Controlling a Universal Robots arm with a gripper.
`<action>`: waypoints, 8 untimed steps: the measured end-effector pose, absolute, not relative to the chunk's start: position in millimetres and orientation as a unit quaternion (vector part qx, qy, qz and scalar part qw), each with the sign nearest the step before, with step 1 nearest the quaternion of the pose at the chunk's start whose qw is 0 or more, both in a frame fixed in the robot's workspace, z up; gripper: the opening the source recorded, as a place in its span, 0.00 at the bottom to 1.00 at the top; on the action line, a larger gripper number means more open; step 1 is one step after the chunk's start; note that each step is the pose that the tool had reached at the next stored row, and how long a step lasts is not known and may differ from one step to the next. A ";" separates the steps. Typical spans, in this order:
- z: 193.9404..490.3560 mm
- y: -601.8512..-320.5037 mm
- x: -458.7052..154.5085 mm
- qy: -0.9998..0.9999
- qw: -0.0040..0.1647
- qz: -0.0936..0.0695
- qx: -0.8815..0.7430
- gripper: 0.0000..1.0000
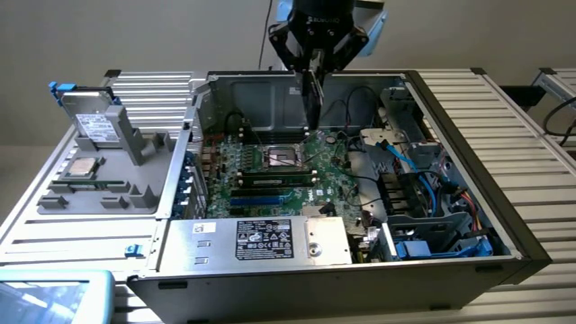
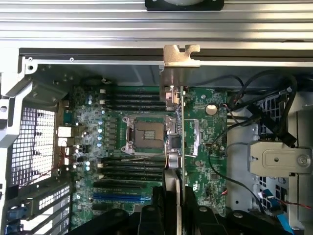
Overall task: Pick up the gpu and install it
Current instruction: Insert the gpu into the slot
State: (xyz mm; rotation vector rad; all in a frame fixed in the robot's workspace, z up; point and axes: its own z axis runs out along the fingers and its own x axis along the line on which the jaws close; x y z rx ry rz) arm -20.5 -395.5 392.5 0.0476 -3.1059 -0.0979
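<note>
Hand (image 1: pixel 313 67) clamped on the gpu (image 1: pixel 312 104) over the motherboard (image 1: pixel 335 177); wrist view reveals its silver bracket (image 2: pixel 181 68), exterior view its dark edge.

gpu (image 2: pixel 175 78): green circuit board seen edge-on. Bracket (image 2: pixel 181 55) is bare silver metal with a dull sheen. gripper (image 2: pixel 172 188): black, matt. Computer case (image 1: pixel 261 101): grey sheet metal, matt. Motherboard (image 2: pixel 208 156): green board, slight gloss. Power supply (image 1: pixel 202 246): bare shiny metal with a paper label (image 1: pixel 264 239). Tray (image 1: pixel 90 202), at the exterior view's left: grey matt plastic. Table (image 1: pixel 513 135): ribbed bare metal.
</note>
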 end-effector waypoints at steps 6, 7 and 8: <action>392.4 -395.6 -20.5 -0.997 0.019 -0.032 0.070 0.28; 392.4 -395.5 -20.5 -0.996 0.019 -0.032 0.079 0.28; 392.4 -395.6 -20.5 -0.995 0.019 -0.032 0.088 0.28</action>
